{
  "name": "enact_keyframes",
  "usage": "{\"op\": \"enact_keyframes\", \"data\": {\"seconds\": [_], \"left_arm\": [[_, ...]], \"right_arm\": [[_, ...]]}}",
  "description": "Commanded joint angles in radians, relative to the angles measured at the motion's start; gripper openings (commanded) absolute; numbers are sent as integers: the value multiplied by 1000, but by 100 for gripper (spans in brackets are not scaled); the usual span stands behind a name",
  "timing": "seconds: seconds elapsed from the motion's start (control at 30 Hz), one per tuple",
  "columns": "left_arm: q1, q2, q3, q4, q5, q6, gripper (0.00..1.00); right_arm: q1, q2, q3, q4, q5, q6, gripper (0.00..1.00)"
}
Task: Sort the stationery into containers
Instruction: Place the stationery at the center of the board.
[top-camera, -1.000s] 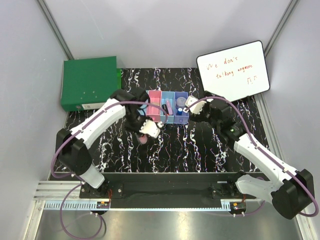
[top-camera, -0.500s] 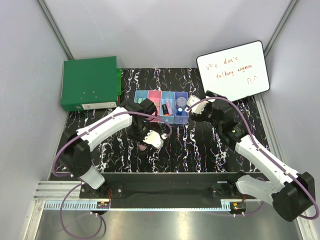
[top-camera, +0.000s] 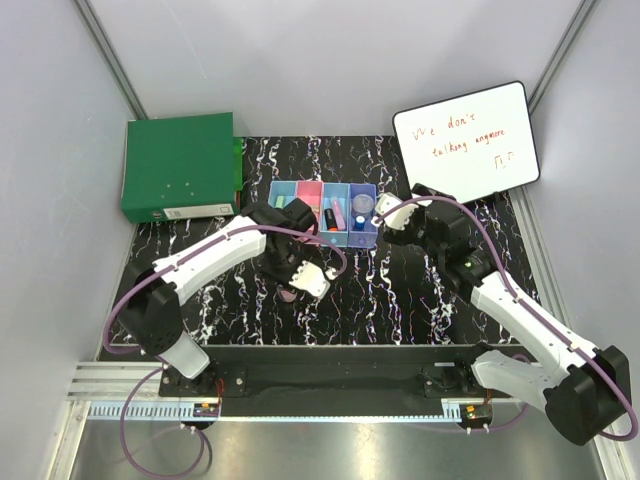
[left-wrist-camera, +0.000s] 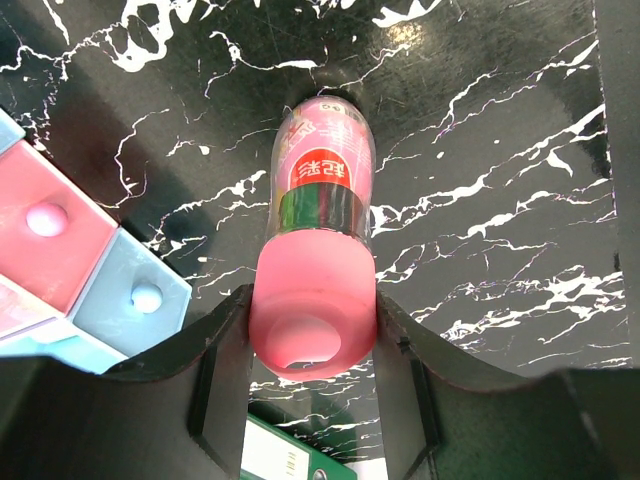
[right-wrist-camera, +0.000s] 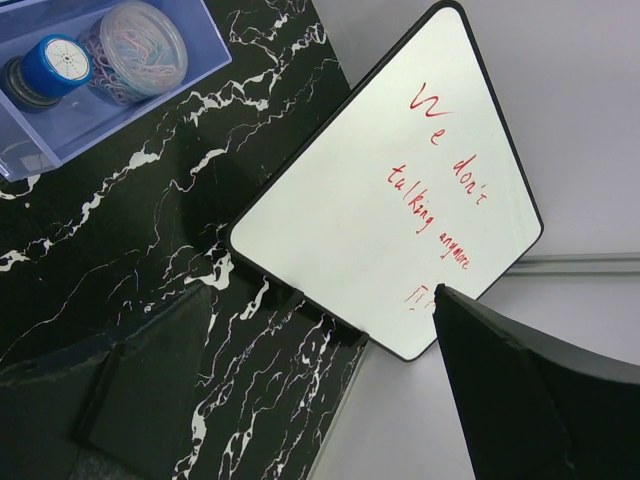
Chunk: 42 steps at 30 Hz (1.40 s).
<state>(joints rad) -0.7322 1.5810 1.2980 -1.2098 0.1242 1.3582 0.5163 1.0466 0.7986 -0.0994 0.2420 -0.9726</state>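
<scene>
Pink-capped clear tube gripped over the black marbled tabletop.
The tube is clamped by its cap in the left gripper, just in front of the row of four translucent plastic bins; the right gripper is held wide open beside the row's purple end.

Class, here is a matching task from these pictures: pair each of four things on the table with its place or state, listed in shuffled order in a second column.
Things
1. pink-capped tube
2. green box
3. writing board
4. purple bin

Places or states
a. bears red handwriting
b. holds a blue-capped item
c. gripped by the left gripper
d. lies at the far left corner of the table

Pairs: 1-c, 2-d, 3-a, 4-b
</scene>
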Motion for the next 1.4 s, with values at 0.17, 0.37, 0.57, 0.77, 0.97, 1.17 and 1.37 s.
{"op": "enact_keyframes", "data": {"seconds": [0.17, 0.37, 0.57, 0.77, 0.97, 1.17, 1.37], "left_arm": [[-21, -70, 73, -46, 46, -33, 42], [-48, -75, 41, -27, 0, -53, 41], [-72, -79, -66, 145, -121, -77, 41], [-78, -64, -65, 148, -155, -102, 50], [-85, -75, -62, 145, -141, -99, 59], [-88, -82, -46, 131, -132, -102, 65], [-88, -90, 52, 81, -103, -131, 65]], "right_arm": [[-9, -28, -7, 50, -7, -15, 100], [-12, -34, -12, 52, -7, -17, 100], [-15, -42, -25, 52, -10, -17, 100], [-15, -45, -32, 50, -12, -14, 100], [-16, -49, -38, 53, -13, -17, 100], [-19, -57, -42, 55, -13, -17, 100], [-21, -62, -47, 55, -15, -14, 100]]}}
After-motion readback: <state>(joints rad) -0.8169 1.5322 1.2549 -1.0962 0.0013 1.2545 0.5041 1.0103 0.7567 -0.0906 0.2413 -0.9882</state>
